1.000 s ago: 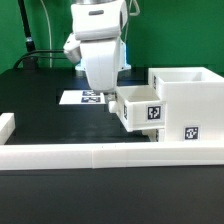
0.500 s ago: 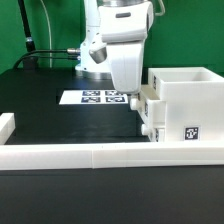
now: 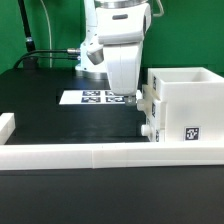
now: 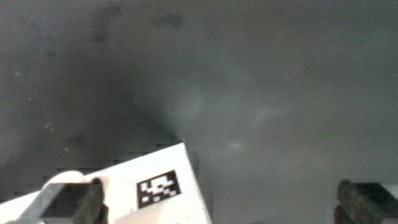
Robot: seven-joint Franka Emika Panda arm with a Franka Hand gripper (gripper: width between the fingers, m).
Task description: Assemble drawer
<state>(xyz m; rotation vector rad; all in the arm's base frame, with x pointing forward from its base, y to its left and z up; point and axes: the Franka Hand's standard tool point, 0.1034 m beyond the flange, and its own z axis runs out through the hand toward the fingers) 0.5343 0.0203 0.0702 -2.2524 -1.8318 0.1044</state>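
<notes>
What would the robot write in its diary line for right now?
step: tray pushed into housing | gripper: beside drawer front, grip unclear | drawer: by border wall | marker board: behind

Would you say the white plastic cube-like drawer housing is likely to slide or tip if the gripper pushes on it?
The white plastic drawer housing looks hollow and open-topped, so probably light enough to slide. Its broad, boxy shape suggests tipping is unlikely. It appears to sit against the long white border wall, which would probably stop it moving that way.
</notes>
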